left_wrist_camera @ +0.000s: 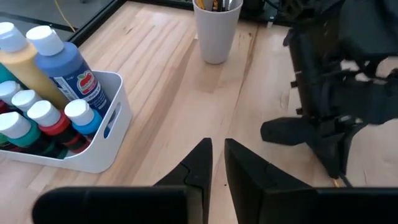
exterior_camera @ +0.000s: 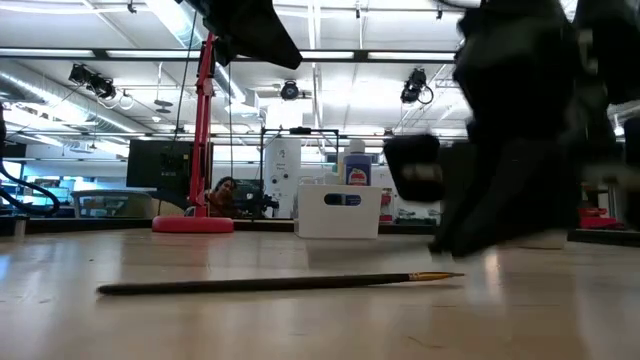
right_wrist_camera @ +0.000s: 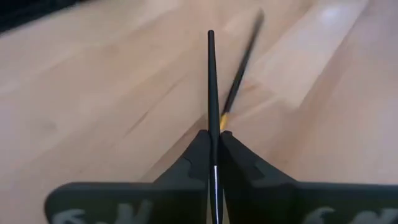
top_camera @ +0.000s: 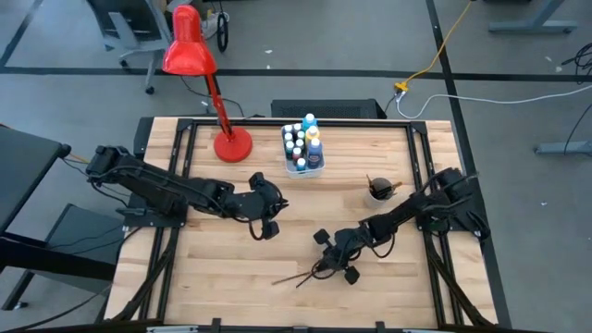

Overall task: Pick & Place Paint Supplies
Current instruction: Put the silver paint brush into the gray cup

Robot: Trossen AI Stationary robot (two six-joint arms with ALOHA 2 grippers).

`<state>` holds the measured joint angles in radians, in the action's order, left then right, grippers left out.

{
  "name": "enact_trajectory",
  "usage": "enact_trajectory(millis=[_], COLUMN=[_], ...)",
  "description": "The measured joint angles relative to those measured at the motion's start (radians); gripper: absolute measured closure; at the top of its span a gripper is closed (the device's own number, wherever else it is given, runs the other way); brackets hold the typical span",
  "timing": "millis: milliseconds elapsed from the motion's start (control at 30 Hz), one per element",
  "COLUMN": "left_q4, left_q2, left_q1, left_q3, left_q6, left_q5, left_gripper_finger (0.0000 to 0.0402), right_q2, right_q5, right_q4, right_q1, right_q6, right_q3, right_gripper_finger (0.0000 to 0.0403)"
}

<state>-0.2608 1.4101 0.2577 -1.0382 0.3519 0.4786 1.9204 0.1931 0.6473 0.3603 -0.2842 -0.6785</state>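
Note:
My right gripper [top_camera: 328, 266] is low over the table's near middle, shut on a thin dark paintbrush [right_wrist_camera: 211, 87]. A second paintbrush [right_wrist_camera: 239, 68] with a gold ferrule lies flat on the wood just beyond it and also shows in the low view [exterior_camera: 270, 284]. The paint bottles [top_camera: 301, 143] stand in a white tub [left_wrist_camera: 102, 149] at the far middle. My left gripper [left_wrist_camera: 216, 158] hovers left of centre [top_camera: 268, 217], its fingers close together with nothing between them. My right gripper pinches the dark paintbrush's handle [right_wrist_camera: 212, 127] between its two fingers. The fingers slant down from the table's right side and lie along the brush, which sticks straight out ahead of the fingertips to its free end [right_wrist_camera: 210, 34]. Whether that end touches the table I cannot tell.
A white cup [top_camera: 377, 192] holding more brushes stands right of centre, also seen in the left wrist view [left_wrist_camera: 216, 34]. A red desk lamp [top_camera: 231, 145] stands at the far left of the tub. Bare wood lies along the near edge.

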Motion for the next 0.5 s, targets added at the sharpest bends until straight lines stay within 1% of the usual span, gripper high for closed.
enact_trajectory(millis=[67,133,300,367,433,500], left_q4=[0.000,0.000,0.000,0.001,0.002,0.007], left_q2=[0.000,0.000,0.000,0.000,0.000,0.000], left_q1=[0.000,0.000,0.000,0.000,0.000,0.000], left_q3=[0.000,0.000,0.000,0.000,0.000,0.000], left_q6=[0.000,0.000,0.000,0.000,0.000,0.000], left_q5=[0.000,0.000,0.001,0.001,0.002,0.004], left_gripper_finger=[0.0349,0.0349,0.0349,0.0349,0.0349,0.0349], right_q2=[-0.048,-0.107,-0.293,-0.381,-0.461,-0.533], right_q5=[-0.020,-0.062,-0.191,-0.287,-0.422,-0.569], right_q4=[-0.028,-0.078,-0.245,-0.372,-0.505,-0.581], right_q1=[0.000,0.003,0.037,0.060,0.086,0.114], right_q6=[-0.031,-0.058,-0.143,-0.210,-0.304,-0.413], right_q3=[-0.001,-0.003,-0.009,-0.020,-0.032,-0.043], right_gripper_finger=[0.0390,0.0395,0.0390,0.0389,0.0388,0.0388])
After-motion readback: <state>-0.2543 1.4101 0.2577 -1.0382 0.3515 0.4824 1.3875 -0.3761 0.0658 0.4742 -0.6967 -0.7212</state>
